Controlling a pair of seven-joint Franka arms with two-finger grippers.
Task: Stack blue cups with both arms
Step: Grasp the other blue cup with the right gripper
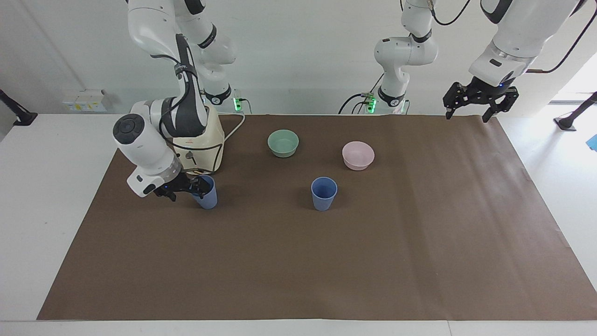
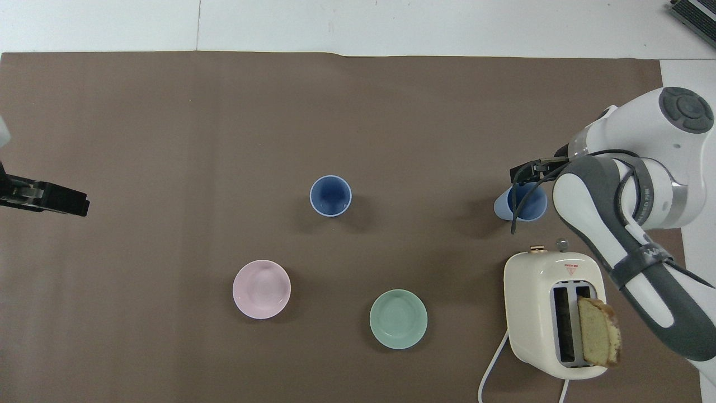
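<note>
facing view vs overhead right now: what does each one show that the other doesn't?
Facing only: heights. The right gripper is down at the rim of the blue cup by the toaster; the left gripper waits raised over a corner of the brown mat. Overhead only: the bread slice in the toaster's slot, hidden by the right arm in facing. Both: that cup, the second blue cup standing apart, green bowl, pink bowl.
</note>
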